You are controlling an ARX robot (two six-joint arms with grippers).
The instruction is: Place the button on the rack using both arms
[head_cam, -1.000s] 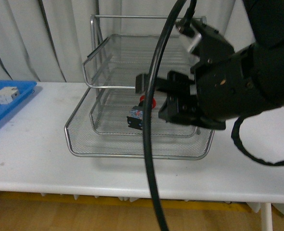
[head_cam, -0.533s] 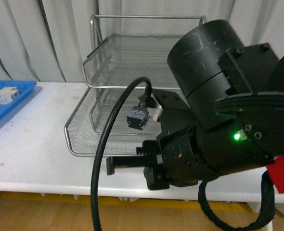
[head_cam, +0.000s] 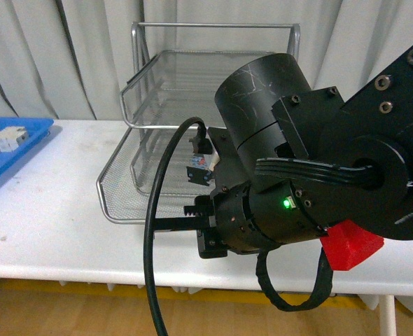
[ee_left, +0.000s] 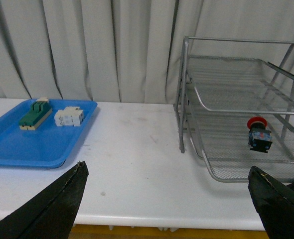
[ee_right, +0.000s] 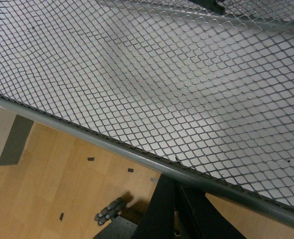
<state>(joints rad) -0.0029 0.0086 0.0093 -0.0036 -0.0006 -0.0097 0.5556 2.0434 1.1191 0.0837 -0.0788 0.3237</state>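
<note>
The button (ee_left: 259, 135), with its red cap up, sits on the lowest tier of the silver wire rack (ee_left: 236, 74). In the front view the button (head_cam: 198, 171) shows only in part behind my right arm, inside the rack (head_cam: 185, 70). My right gripper (head_cam: 159, 225) is shut and empty. It points left along the front rim of the rack's lowest tier. In the right wrist view its shut fingers (ee_right: 174, 204) lie just under the tier's rim (ee_right: 112, 142). My left gripper (ee_left: 167, 169) is open and empty, held up in front of the table's front edge.
A blue tray (ee_left: 17, 144) stands at the table's left with a green-topped block (ee_left: 35, 113) and a white part (ee_left: 70, 116). It also shows in the front view (head_cam: 10, 150). Curtains hang behind. The wooden floor shows below the table's front edge.
My right arm has drawn back out of the rack and dropped to the lowest tier's front rim. The button stays in the rack.
</note>
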